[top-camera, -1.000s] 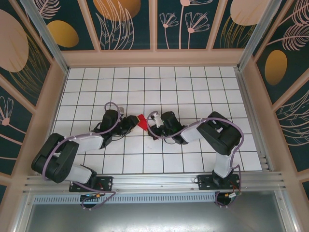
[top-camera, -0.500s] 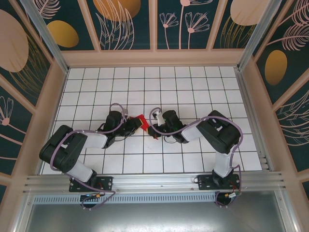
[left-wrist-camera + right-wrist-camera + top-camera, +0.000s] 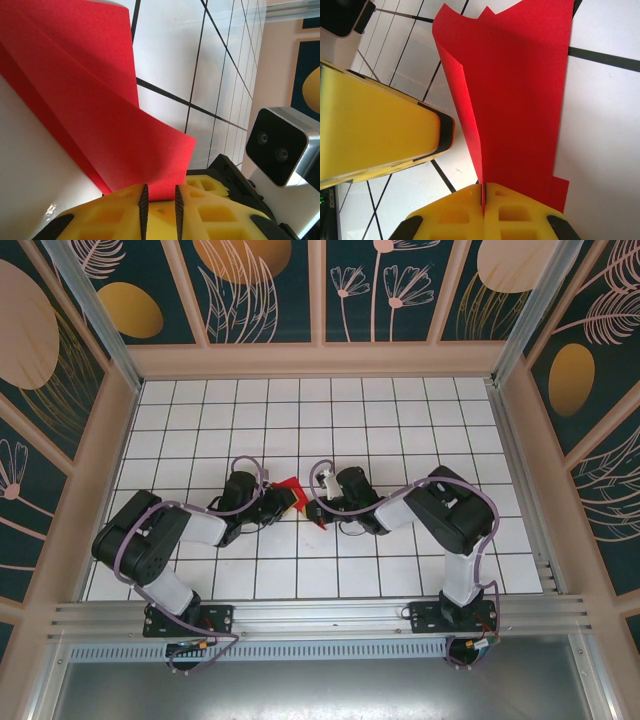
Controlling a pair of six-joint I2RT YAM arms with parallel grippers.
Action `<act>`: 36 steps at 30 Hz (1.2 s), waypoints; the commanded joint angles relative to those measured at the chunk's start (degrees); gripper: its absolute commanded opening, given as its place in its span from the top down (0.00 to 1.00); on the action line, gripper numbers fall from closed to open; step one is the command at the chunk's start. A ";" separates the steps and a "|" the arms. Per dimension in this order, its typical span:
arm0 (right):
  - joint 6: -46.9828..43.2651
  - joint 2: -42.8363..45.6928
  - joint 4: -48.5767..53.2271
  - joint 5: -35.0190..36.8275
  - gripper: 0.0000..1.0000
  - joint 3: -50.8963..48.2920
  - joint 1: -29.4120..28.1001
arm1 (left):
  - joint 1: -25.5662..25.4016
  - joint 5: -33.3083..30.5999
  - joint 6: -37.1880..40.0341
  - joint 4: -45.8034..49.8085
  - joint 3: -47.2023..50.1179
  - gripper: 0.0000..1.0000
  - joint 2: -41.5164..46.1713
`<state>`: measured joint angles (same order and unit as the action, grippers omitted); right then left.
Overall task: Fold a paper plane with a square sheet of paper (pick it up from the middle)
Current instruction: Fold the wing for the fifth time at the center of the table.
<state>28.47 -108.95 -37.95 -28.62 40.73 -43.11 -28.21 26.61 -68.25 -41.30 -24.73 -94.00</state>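
- Where: the red paper (image 3: 289,487) sits mid table (image 3: 400,410), between your two grippers. It is already creased into layers and is not a plane yet.
- Right gripper (image 3: 483,194): the jaws are pressed together on the paper's near edge with no gap. Treat that as your anchor.
- Left gripper (image 3: 160,195): the pads stand narrowly apart and a corner of the red paper (image 3: 100,110) dips into the gap. You can't tell from the wrist view whether it is pinched or just sitting there.
- In the right wrist view the red paper (image 3: 520,100) lies mostly flat, with only its left flap raised. Its creases run straight away from the right jaws.
- One left finger (image 3: 385,135) is just beside the paper's left face. It doesn't appear to touch it in that view.
- Key relation: the two grippers face each other across the paper, left on its left side and right on its right. The long axis seems to run roughly from one gripper to the other.
- Nearer arm: neither, as both are right at the paper. The right one has it, so my guess is the next move depends on the left one.
- Risks: if you close the left gripper off the crease line, the fold will skew. If you pull the grippers apart, thin paper clamped at one edge may tear or slip.
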 commanded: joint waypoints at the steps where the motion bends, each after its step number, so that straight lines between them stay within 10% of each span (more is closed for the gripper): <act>1: 1.06 -1.56 1.18 -1.44 1.00 1.46 0.45 | -0.35 0.88 -0.46 -3.25 0.03 0.75 -1.25; 21: 1.46 -2.86 3.71 -2.32 1.00 2.07 0.67 | -0.40 0.98 0.47 -2.14 -2.08 0.78 -6.76; 36: -0.87 -0.53 10.54 -4.94 0.78 5.10 1.45 | -0.39 -1.17 1.87 5.25 -3.48 0.79 -7.10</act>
<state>28.86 -110.04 -32.12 -33.26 44.88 -42.19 -28.21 27.42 -67.75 -40.36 -27.73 -100.05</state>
